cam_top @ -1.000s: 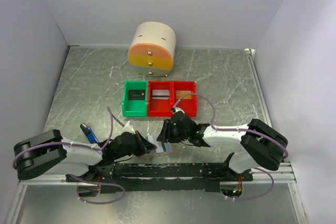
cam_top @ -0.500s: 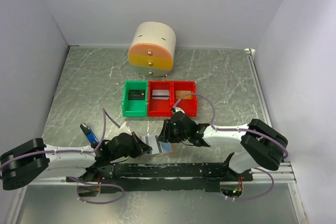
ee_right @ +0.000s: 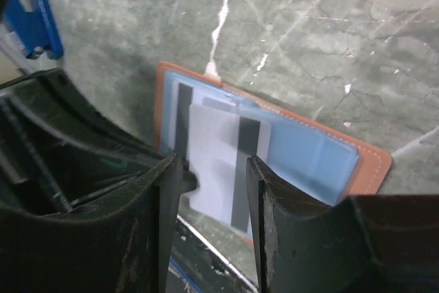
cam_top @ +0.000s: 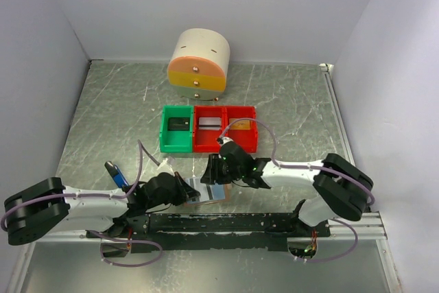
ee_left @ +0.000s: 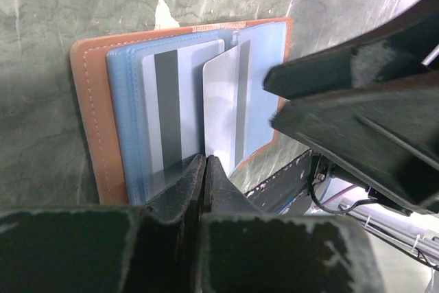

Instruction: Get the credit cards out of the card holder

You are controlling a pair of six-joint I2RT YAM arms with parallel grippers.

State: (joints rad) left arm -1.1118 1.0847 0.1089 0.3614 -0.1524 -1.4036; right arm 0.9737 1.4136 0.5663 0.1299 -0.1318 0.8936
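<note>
The left pincer [ee_left: 206, 161] is closed tight on the lower edge of a pale credit card [ee_left: 223, 94], which sticks out of its blue pocket. The card holder [ee_left: 86, 128] lies open and flat on the surface [ee_left: 41, 5], near the arm bases. A second card [ee_left: 168, 108], with a dark stripe, sits in the pocket beside it. The right pincer [ee_right: 211, 162] hangs over the holder with its jaws about half apart; it seems to hold nothing.
</note>
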